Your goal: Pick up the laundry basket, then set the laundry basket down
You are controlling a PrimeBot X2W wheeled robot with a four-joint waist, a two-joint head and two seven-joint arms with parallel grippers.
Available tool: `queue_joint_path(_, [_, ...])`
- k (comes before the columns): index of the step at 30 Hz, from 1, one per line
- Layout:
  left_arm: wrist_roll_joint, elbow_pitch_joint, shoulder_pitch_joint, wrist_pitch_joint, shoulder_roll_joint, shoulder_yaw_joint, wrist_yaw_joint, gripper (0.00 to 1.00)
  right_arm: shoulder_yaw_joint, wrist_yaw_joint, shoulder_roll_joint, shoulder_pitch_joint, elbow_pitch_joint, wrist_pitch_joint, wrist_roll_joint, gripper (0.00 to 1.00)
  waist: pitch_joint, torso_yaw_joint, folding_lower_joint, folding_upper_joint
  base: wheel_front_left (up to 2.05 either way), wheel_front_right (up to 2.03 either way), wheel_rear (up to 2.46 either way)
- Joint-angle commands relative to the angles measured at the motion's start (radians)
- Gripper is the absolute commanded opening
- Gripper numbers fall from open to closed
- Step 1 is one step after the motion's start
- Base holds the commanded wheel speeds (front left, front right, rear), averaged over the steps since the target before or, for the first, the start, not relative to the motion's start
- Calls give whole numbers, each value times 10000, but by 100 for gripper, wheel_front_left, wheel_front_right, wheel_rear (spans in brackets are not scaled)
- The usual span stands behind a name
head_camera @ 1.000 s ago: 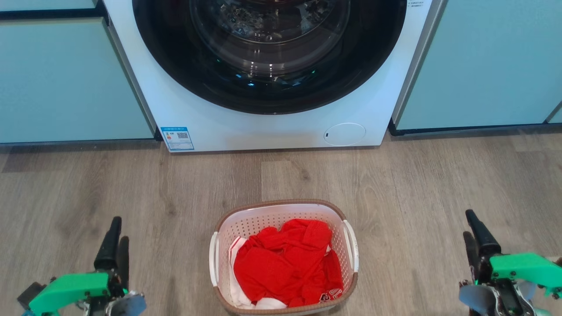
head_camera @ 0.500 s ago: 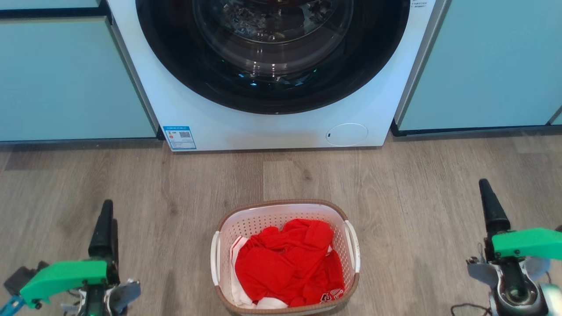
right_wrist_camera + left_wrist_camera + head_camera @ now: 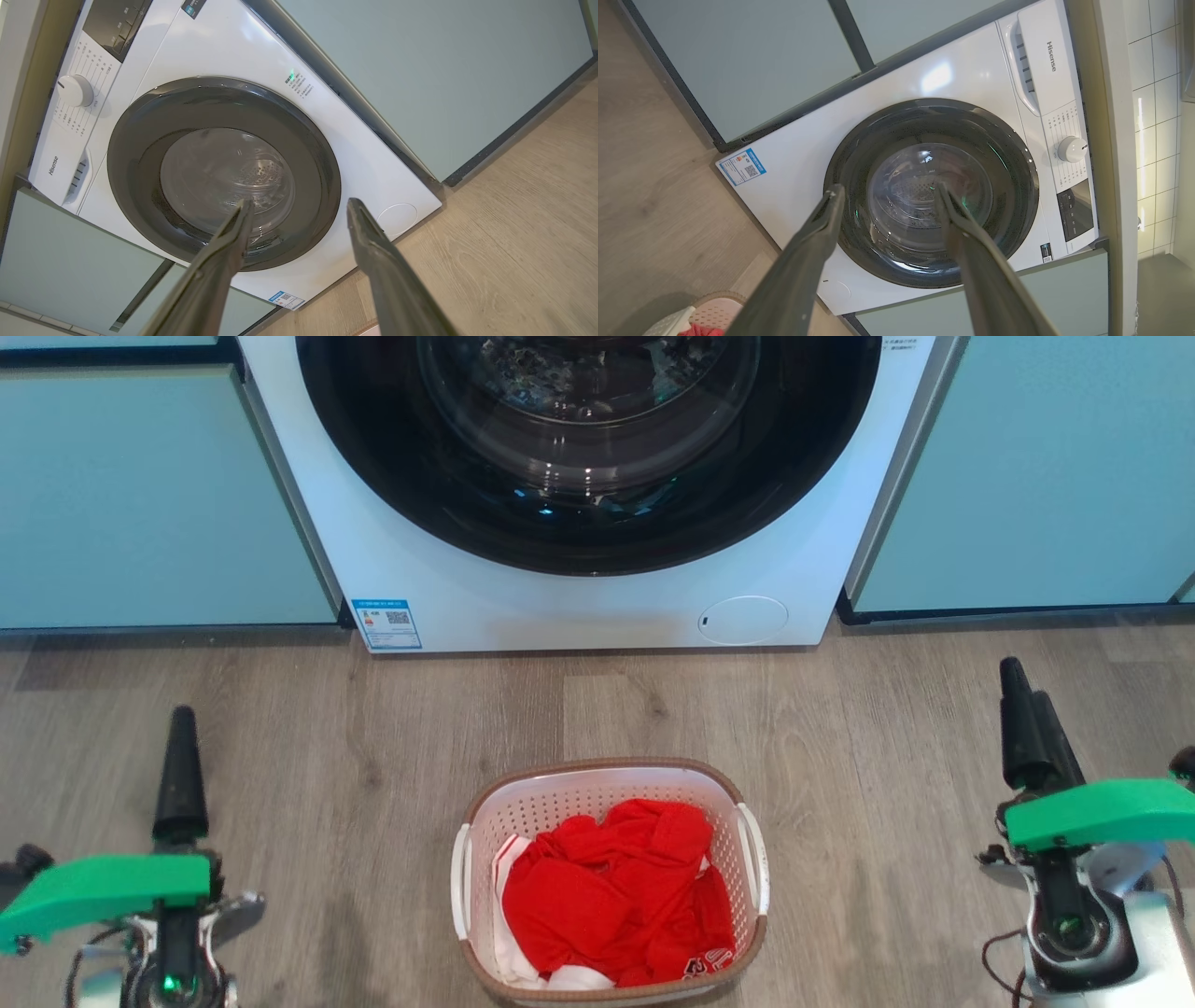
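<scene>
Pincers (image 3: 180,717) (image 3: 1022,681) raised, white basket (image 3: 546,805), perhaps woven rim

Left arm: the left gripper (image 3: 181,719), long dark fingers on a bright green bracket, has climbed up the head view and drifted out toward its left edge.
Right arm: the right gripper (image 3: 1023,681), of the same build, has climbed higher still.
Camera: the white front-loading washing machine (image 3: 560,607) and the white perforated plastic laundry basket (image 3: 607,766) with a brown woven-look rim sit a shade further right together; the view shifted, not the things.
</scene>
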Motion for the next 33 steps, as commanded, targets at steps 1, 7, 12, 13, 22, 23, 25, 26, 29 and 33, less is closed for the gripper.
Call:
queue_joint_path(1, [464,-589,-629,-139,110,335,-16,100,146,28,-85,-637,-550,-155,-481,100,5,5,0,0,0,0,0])
queue_joint_path(7, [2074,-1538,-696,-345,113,-42,558,100,535,31,-92,-757,-983,-360,-1878,100,41,22,0,0,0,0,0])
queue_joint_path(12, [3448,-2080,-649,-491,115,-710,1189,100,812,34,-97,-836,-1264,-506,-2767,100,77,33,0,0,0,0,0])
queue_joint_path(13, [3719,-2170,-656,-520,115,-850,1319,100,877,34,-98,-851,-1313,-535,-2964,100,87,34,0,0,0,0,0])
queue_joint_path(22, [6038,-2697,-777,-785,119,-2132,2103,100,1475,38,-217,-875,-1389,-799,-4680,100,132,47,0,0,0,0,0])
queue_joint_path(23, [6315,-2733,-800,-814,120,-2275,2190,100,1564,39,-256,-895,-1383,-828,-4873,100,135,50,0,0,0,0,0])
queue_joint_path(25, [6841,-2756,-839,-873,120,-2549,2412,100,1718,40,-314,-933,-1391,-887,-5230,100,141,52,0,0,0,0,0])
queue_joint_path(26, [7103,-2751,-858,-902,139,-2703,2536,100,1790,40,-343,-949,-1389,-916,-5400,100,144,53,0,0,0,0,0])
queue_joint_path(29, [7946,-2729,-964,-990,428,-3365,3119,100,1997,42,-413,-977,-1348,-1004,-5888,100,149,50,0,0,0,0,0])
queue_joint_path(33, [8467,-2490,-1036,-1078,749,-4143,3891,100,2132,43,-435,-966,-1223,-1092,-6313,100,137,49,0,0,0,0,0])
